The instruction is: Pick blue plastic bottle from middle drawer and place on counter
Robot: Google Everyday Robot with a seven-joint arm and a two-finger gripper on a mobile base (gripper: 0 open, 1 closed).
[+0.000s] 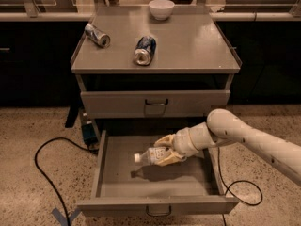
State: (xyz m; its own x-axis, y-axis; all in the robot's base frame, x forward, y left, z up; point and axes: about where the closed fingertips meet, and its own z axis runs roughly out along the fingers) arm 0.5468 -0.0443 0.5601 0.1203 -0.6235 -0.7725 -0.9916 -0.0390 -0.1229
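The blue plastic bottle (151,155), clear with a white cap pointing left, is held on its side a little above the floor of the open middle drawer (117,181); its shadow lies on the floor below it. My gripper (165,150) reaches in from the right and is shut on the bottle, one yellowish finger above it and one below. The counter (188,44) is the grey top of the cabinet, above and behind the drawer.
On the counter lie two dented soda cans (97,35) (144,50) and a white bowl (161,8) stands at the back. A closed drawer front (155,102) sits above the open one. A black cable (47,173) loops on the floor at left.
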